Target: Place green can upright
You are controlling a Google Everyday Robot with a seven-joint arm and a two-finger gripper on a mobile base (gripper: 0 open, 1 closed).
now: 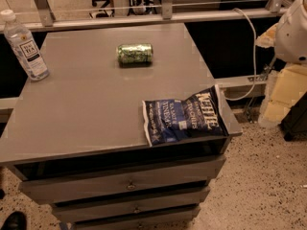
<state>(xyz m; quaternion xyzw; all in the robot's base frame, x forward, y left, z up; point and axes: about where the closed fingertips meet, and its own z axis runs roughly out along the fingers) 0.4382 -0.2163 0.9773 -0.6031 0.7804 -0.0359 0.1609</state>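
The green can (135,53) lies on its side on the far middle of the grey cabinet top (96,104), its long axis running left to right. It is shiny green with pale mottled markings. My white arm (295,30) shows at the upper right edge, and the pale gripper (283,95) hangs below it, off the right side of the cabinet and well away from the can. Nothing is in the gripper.
A clear plastic water bottle (24,44) stands upright at the middle of the left edge. A blue chip bag (184,119) lies flat at the front right corner. Drawers (129,183) sit below the top. A white cable (252,56) and a speckled floor (268,186) are to the right.
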